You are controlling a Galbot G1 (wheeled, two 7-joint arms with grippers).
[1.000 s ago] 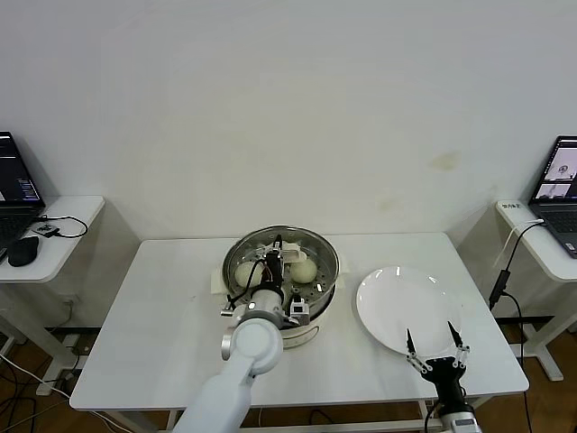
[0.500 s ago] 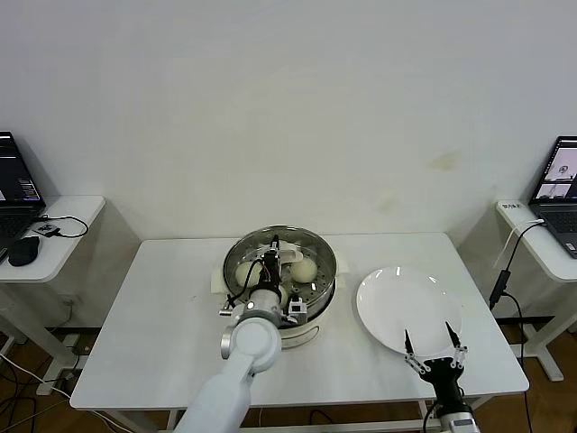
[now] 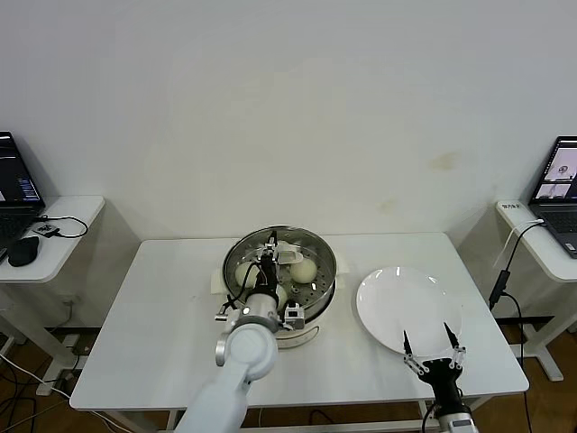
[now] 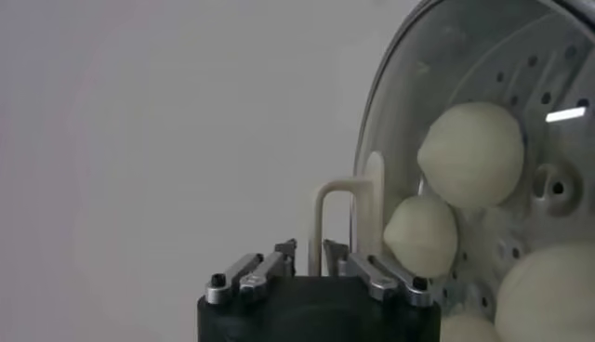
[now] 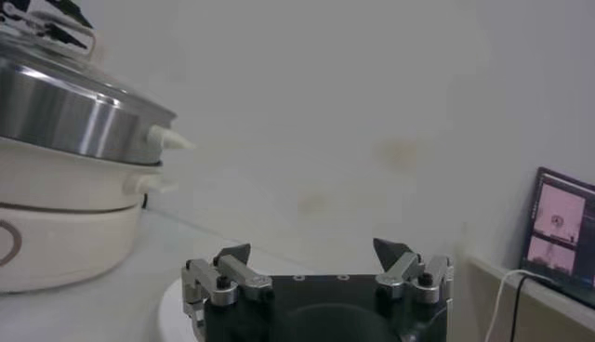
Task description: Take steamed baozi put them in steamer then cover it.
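The left tool (image 4: 309,253) is now parting released from the cover (image 3: 281,259) handle, leaving the steamer (image 3: 317,287) covered, while the right tool (image 3: 428,346) is waiting released.

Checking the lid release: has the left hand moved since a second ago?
Barely. The left hand has stayed almost in place, at the round stainless-steel steamer.

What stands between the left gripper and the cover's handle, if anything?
Nothing visible. The left gripper is right at the cover's handle, which stands just off its fingertips; the cover already sits on the steamer.
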